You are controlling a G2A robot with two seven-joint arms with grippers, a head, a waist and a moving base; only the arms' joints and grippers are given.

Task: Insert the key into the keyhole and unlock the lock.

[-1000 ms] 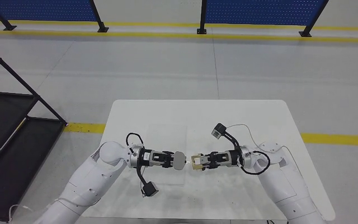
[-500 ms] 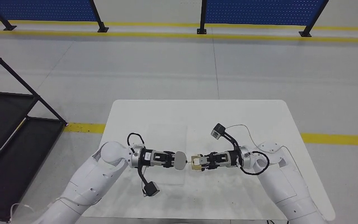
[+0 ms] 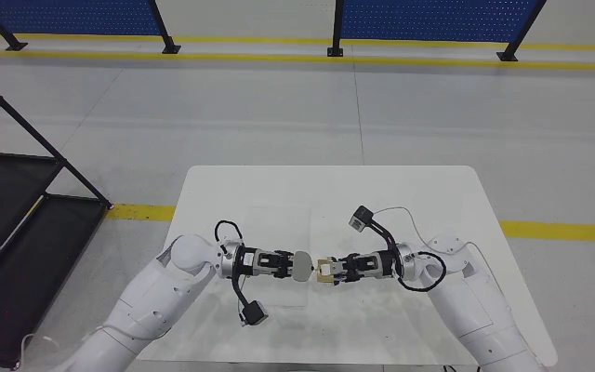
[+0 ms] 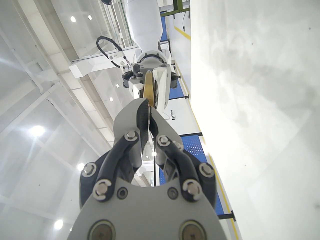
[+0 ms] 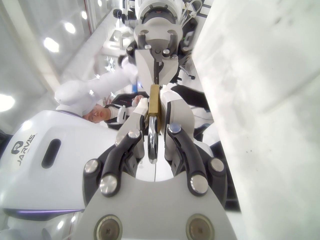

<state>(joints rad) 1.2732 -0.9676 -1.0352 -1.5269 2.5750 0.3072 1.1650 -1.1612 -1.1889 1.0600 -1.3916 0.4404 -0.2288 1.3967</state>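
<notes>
My right gripper (image 3: 338, 269) is shut on a brass padlock (image 3: 325, 271) and holds it above the white table (image 3: 418, 200), bottom end facing the other arm. In the right wrist view the padlock (image 5: 153, 101) sits between the pads with its steel shackle (image 5: 152, 141) pointing back at the wrist. My left gripper (image 3: 299, 266) is shut on a thin key (image 4: 150, 117). The key (image 5: 156, 78) is edge-on, and its tip meets the bottom of the padlock (image 4: 148, 86). Both grippers face each other in one line, almost touching.
A black metal rack (image 3: 37, 219) stands on the floor left of the table. Blue barrier panels (image 3: 428, 19) line the far side of the room. Bare tabletop lies all around the two arms, whose cables (image 3: 244, 302) hang near them.
The left gripper with the key has edged toward the padlock, and the padlock has come slightly toward it. The gap between them has closed.
</notes>
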